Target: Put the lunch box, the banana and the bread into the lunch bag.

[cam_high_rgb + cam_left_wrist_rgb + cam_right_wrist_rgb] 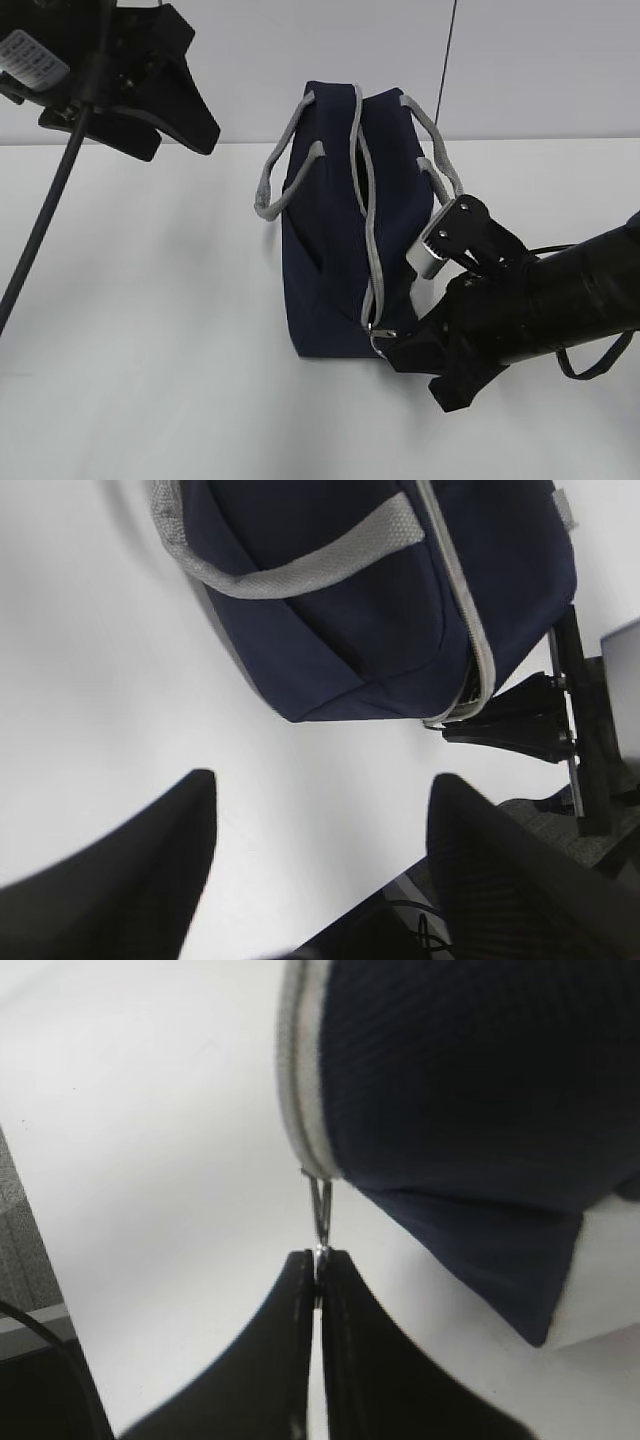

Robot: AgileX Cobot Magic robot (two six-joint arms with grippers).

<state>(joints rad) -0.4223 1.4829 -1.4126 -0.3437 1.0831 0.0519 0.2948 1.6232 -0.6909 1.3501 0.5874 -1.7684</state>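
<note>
The navy lunch bag (330,250) stands on the white table with its grey zipper (368,230) running down to the near end. My right gripper (388,342) is at that near bottom corner. In the right wrist view the right gripper (318,1256) is shut on the metal ring pull (320,1210) below the lunch bag (470,1080). My left gripper (180,145) hangs high at the upper left, away from the bag. The left gripper (325,778) is open and empty above bare table, with the lunch bag (400,610) beyond it. The lunch box, the banana and the bread are out of view.
Two grey strap handles (275,180) arch off the bag's sides. The table's edge (400,885) shows in the left wrist view, with a dark frame beyond it. A thin cable (446,60) hangs behind the bag. The right arm (560,310) lies low across the right side.
</note>
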